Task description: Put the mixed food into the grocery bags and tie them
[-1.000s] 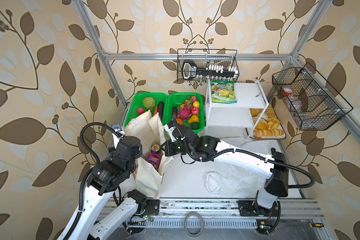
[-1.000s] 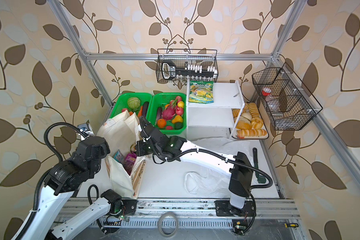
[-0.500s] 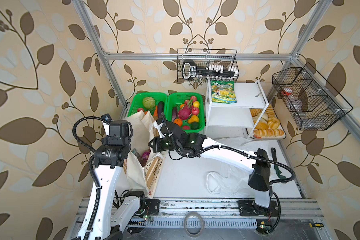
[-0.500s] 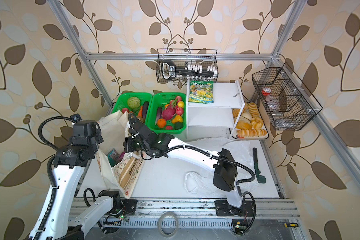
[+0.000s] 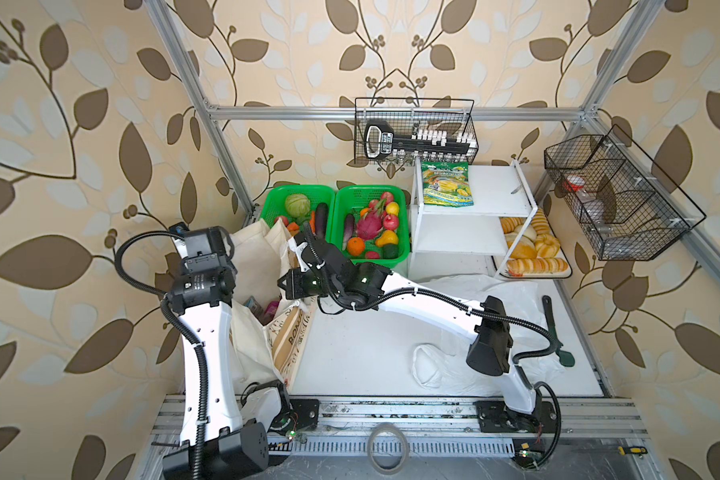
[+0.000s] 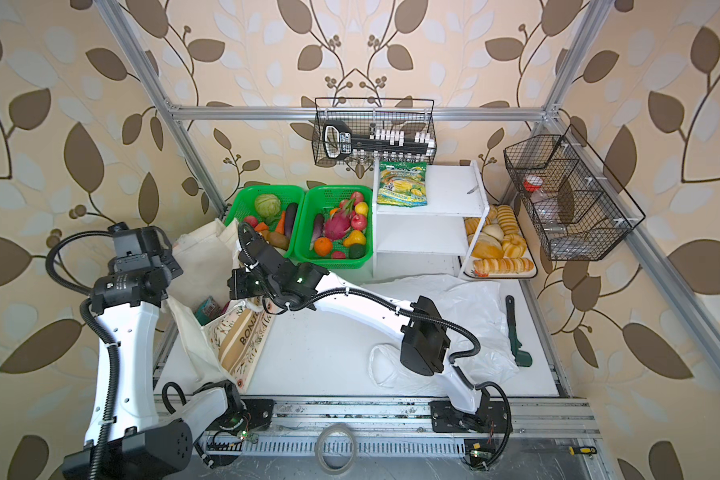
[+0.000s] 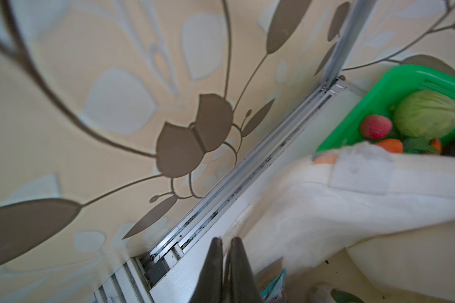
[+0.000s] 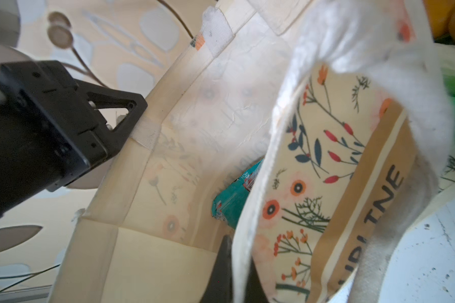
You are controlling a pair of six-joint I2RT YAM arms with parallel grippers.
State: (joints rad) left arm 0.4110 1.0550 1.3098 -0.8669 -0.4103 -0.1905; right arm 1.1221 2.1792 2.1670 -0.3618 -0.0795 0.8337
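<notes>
where the white worktop [image 5: 371, 332] meets its left edge, we see the large cream cloth tote with brown printed lettering [image 5: 292, 338] standing open, its printed face turned toward the middle. the right gripper [image 8: 238, 262] reaches across from the right side to the tote's mouth. in the right wrist view its dark fingers [image 8: 224, 258] sit on either side of the tote's front rim, closed narrow and pinching the cloth. the left gripper [image 7: 226, 240] hangs at the tote's outer side, above the rail [image 7: 221, 199] along the left edge. its fingers [image 7: 213, 265] are pressed almost together and we see the cloth of the tote's left rim pinched between them.

inside the tote lies the blue-green snack pouch [image 8: 231, 199]. in a top view a purple packet [image 5: 272, 309] shows beside it, too small for us to read any label.

the thin translucent white plastic carrier bag [image 5: 474, 291] lies crumpled over the right half of the worktop, well apart from the tote. its loop handle [image 5: 427, 368] lies toward the near edge.

at the far edge, the pink dragon fruit [image 5: 368, 226] and the yellow-orange pear-shaped toy fruit [image 5: 386, 239] rest just beside each other in the right-hand green plastic mesh basket [image 5: 375, 262].
</notes>
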